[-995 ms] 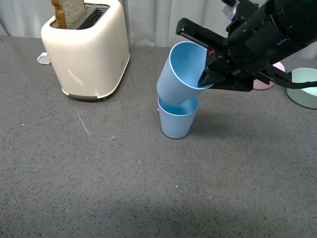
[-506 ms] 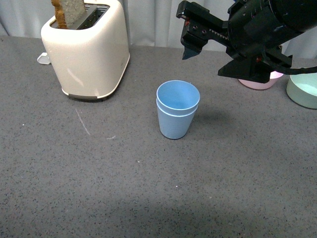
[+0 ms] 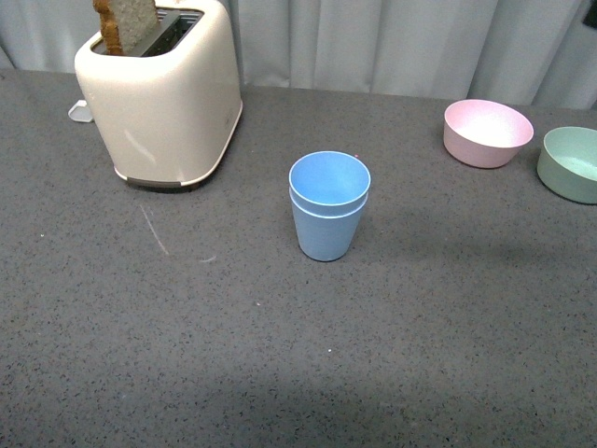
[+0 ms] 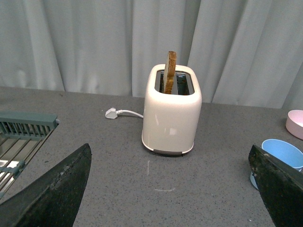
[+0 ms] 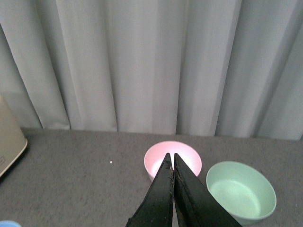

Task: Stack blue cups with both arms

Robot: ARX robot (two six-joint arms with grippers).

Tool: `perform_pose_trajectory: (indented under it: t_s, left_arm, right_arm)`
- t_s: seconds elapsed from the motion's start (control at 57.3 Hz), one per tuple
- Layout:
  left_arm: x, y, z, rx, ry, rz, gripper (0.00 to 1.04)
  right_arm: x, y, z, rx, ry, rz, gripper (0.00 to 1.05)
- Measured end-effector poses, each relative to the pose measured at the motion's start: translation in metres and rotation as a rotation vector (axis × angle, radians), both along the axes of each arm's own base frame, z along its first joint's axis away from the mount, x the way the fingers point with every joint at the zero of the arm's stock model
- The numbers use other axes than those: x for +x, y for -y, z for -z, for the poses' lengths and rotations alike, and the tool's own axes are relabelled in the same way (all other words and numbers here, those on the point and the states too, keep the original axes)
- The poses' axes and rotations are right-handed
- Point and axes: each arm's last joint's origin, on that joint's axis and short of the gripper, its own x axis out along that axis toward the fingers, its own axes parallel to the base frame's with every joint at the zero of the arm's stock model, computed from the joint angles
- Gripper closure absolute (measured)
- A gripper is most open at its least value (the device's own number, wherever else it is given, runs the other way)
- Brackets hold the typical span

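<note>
The two blue cups [image 3: 328, 205] stand nested, one inside the other, upright in the middle of the table. Only a bit of the right arm shows in the front view, at the top right corner. In the left wrist view the stacked cups [image 4: 282, 154] sit at the right edge, partly behind one finger. My left gripper [image 4: 168, 189] is open and empty, its jaws wide apart over bare table in front of the toaster. My right gripper [image 5: 171, 157] is shut and empty, raised and pointing toward the pink bowl. A sliver of blue cup rim [image 5: 6, 223] shows at the corner of the right wrist view.
A cream toaster [image 3: 159, 89] with a slice of toast stands at the back left, its plug [image 4: 111, 113] beside it. A pink bowl [image 3: 488, 133] and a pale green bowl [image 3: 571, 163] sit at the back right. A grey rack [image 4: 23, 130] lies at the far left.
The right gripper let go of the tilted upper cup, which dropped into the lower one. The right arm then drew back almost out of the front view.
</note>
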Motion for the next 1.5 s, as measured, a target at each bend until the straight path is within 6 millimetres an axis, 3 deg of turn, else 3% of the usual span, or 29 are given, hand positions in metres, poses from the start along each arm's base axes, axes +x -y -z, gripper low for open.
perform_pose_trajectory:
  t_s: [0.209, 0.541, 0.75, 1.501]
  left_arm:
    - [0.000, 0.000, 0.000, 0.000, 0.000, 0.000, 0.07]
    - [0.000, 0.000, 0.000, 0.000, 0.000, 0.000, 0.07]
    - [0.000, 0.000, 0.000, 0.000, 0.000, 0.000, 0.07]
    - [0.000, 0.000, 0.000, 0.000, 0.000, 0.000, 0.07]
  right_arm:
    - [-0.036, 0.018, -0.002, 0.000, 0.007, -0.002, 1.04]
    - [-0.076, 0.034, -0.001, 0.000, 0.000, -0.002, 1.04]
    - [-0.094, 0.047, -0.002, 0.001, 0.000, 0.008, 1.04]
    - [-0.131, 0.047, -0.007, 0.001, 0.020, 0.001, 1.04]
